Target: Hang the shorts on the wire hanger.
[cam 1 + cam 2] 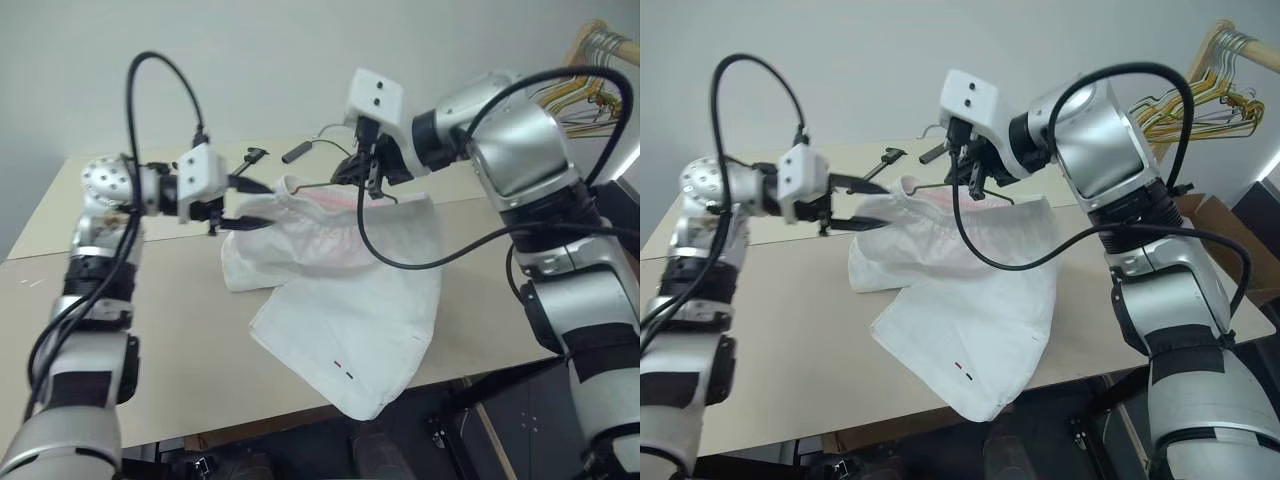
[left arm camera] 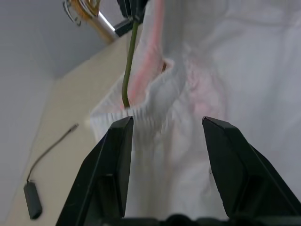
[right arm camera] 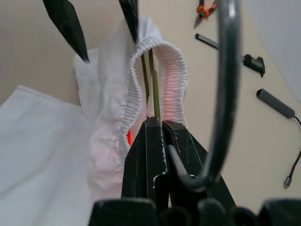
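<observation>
The white shorts (image 1: 340, 300) lie partly on the table (image 1: 170, 340), their gathered waistband lifted off it. The thin wire hanger (image 3: 153, 75) runs inside the waistband, its hook (image 3: 225, 84) curving up beside my right gripper (image 3: 157, 123), which is shut on the wire just above the waistband's middle. My left gripper (image 1: 252, 203) stands open at the left end of the waistband. In the left wrist view its fingers (image 2: 115, 155) straddle the elastic edge (image 2: 146, 113) without pinching it. One trouser leg hangs over the table's front edge (image 1: 370, 400).
A black cable with a plug (image 1: 297, 153) and a small black tool (image 1: 255, 153) lie at the table's back. Pliers (image 3: 204, 9) rest farther off. A bunch of coloured hangers (image 1: 1200, 95) hangs on a rack at the right, above a cardboard box (image 1: 1225, 215).
</observation>
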`<action>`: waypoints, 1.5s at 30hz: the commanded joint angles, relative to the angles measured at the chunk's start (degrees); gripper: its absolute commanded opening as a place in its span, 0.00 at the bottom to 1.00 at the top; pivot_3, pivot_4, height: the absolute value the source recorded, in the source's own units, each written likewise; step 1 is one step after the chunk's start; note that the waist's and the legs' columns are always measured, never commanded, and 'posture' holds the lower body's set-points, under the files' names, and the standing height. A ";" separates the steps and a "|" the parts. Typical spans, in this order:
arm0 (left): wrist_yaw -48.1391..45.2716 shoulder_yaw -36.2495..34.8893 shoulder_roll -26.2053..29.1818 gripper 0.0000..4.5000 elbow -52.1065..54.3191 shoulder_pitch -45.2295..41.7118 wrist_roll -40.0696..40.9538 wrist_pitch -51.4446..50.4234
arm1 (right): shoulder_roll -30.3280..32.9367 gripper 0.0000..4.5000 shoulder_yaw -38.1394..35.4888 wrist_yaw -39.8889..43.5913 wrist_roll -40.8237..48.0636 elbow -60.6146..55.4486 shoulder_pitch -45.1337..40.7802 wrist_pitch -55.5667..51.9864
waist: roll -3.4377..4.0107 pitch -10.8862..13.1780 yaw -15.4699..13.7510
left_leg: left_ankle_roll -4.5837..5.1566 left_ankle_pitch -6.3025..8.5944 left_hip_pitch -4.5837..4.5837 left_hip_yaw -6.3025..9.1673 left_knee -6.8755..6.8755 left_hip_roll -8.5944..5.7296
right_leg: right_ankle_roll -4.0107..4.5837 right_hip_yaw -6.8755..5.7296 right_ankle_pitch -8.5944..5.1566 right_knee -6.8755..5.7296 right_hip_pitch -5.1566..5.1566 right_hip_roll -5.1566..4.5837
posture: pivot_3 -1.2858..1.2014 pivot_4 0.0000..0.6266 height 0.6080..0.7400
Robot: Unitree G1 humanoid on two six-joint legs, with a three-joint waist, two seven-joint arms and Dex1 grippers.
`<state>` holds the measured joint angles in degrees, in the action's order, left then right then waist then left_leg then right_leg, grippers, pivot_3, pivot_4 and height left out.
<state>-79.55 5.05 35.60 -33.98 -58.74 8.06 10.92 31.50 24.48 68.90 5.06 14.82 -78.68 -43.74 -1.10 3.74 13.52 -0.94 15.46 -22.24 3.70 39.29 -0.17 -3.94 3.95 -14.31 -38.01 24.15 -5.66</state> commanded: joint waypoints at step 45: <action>-7.42 1.40 -3.34 0.00 -24.65 -11.06 -5.90 8.76 | 4.33 0.39 -4.20 -1.83 -1.83 -10.17 6.37 3.42 | 0.01 -0.06 3.14 | -0.08 -0.06 -0.07 -0.04 0.02 -0.01 | 0.00 0.01 0.00 -0.07 0.09 -0.04 | 0.44 0.00 1.00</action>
<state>-86.94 8.29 31.68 -60.54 -69.48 0.26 20.21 34.03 23.69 68.06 3.71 6.07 -71.79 -40.22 -1.08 3.68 16.67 -1.02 15.40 -22.31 3.67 39.31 -0.19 -3.94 3.96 -14.31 -38.07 24.23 -5.70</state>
